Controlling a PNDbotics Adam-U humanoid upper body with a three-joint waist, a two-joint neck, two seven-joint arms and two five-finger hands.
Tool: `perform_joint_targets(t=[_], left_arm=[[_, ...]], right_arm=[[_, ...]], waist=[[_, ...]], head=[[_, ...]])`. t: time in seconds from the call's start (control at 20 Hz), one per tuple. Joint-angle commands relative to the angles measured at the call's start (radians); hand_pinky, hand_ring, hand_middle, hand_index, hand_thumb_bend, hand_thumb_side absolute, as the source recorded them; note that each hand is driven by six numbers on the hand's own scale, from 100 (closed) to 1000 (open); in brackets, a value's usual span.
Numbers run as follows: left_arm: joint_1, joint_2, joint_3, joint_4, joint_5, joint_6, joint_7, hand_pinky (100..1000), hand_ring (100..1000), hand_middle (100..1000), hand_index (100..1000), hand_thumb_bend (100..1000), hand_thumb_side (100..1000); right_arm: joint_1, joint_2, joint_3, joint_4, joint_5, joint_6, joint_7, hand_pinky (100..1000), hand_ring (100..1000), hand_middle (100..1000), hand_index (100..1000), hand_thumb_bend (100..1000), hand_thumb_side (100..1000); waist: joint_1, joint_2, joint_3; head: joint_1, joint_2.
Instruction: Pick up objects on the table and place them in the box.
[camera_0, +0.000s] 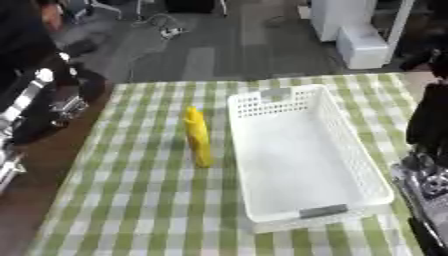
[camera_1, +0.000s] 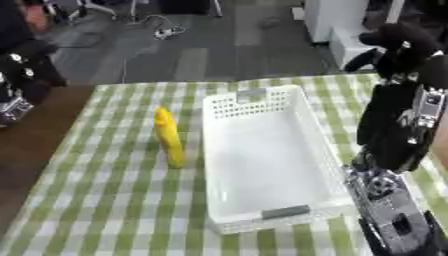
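The right robot hand (camera_1: 398, 222) waits high beside the white box (camera_1: 262, 165); whether its fingers are apart, I cannot tell. The yellow object (camera_0: 198, 136) stands on the tabletop (camera_0: 131, 200) just left of the box. A careless reach could push it away.

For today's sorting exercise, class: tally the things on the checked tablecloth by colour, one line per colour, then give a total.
Yellow: 1, the yellow object standing on the cloth left of the basket.
White: 1, the white basket, with nothing seen inside it.
Total: 2
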Motion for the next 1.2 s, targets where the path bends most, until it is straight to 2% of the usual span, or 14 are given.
perform_joint_targets(t=[0.05,0.1,0.7,1.2], left_arm=[[-0.026,0.001,-0.003,0.019,-0.017,0.005,-0.004,1000,719,919,1000,485,796],[-0.03,-0.005,-0.006,0.029,-0.019,0.004,-0.007,1000,718,919,1000,485,844],[-0.085,-0.048,-0.022,0.15,-0.067,-0.026,-0.029,978,712,909,1000,502,859],[-0.122,-0.088,-0.009,0.305,-0.109,-0.055,-0.034,971,708,905,1000,523,870]], right_arm=[[-0.015,-0.005,0.0,-0.013,-0.005,-0.003,-0.001,379,613,632,730,100,916],[-0.016,-0.004,0.001,-0.013,-0.006,-0.003,-0.001,379,613,632,730,100,916],[-0.031,0.001,0.004,-0.013,-0.017,0.0,0.006,380,613,632,730,100,916],[-0.046,0.008,0.006,-0.013,-0.029,0.002,0.012,382,613,632,730,100,915]], waist=[[0.0,-0.007,-0.003],[0.0,-0.006,-0.004],[0.003,-0.003,-0.024],[0.007,-0.001,-0.038]], head=[[0.011,0.007],[0.012,0.007],[0.008,0.018],[0.004,0.033]])
